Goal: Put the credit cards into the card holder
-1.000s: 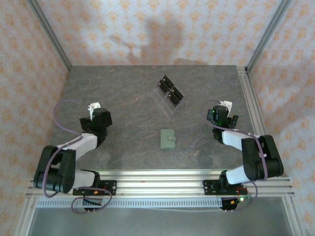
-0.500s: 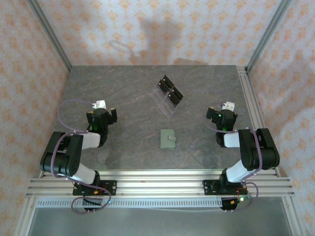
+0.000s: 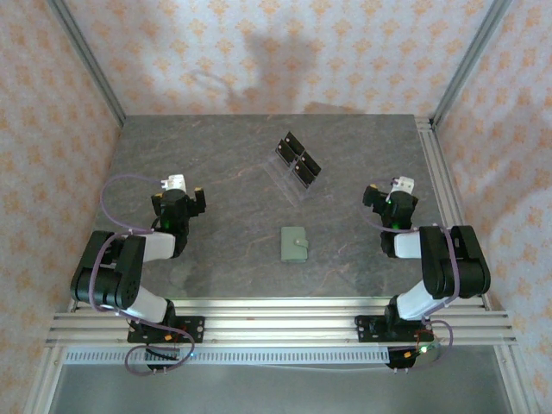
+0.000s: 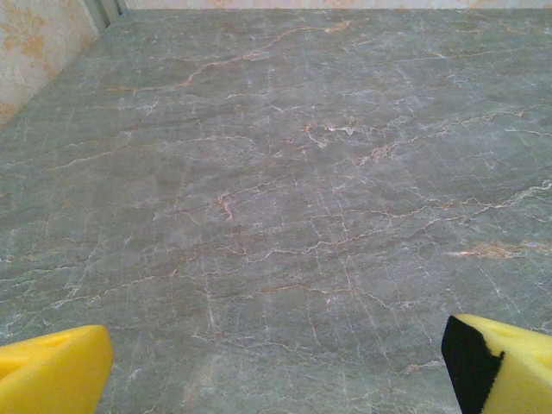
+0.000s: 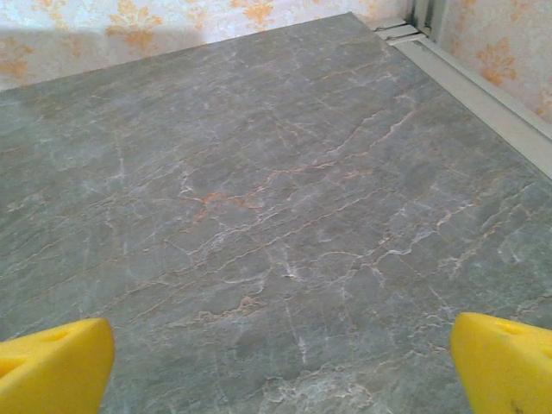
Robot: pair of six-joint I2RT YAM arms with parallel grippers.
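Place: robot test cell, lab-style.
Walls: patterned wallpaper panels (image 3: 259, 52) in aluminium framing (image 3: 86, 60).
Bench: marble-look table (image 3: 233, 172); left arm (image 3: 142, 250) and right arm (image 3: 448, 267) bolted to rails (image 3: 276, 315).

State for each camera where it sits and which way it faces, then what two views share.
Top external: above and behind the bases, looking down on the marbled table, card holder and clear stand; both arms, left gripper and right gripper show.
Left wrist: on the left wrist, looking forward and down across the tabletop toward the back wall; its yellow fingertips, wide apart.
Right wrist: on the right wrist, looking across the tabletop toward the right-hand rail; yellow fingertips, wide apart.
Shared: both wrist views see the same marbled tabletop.
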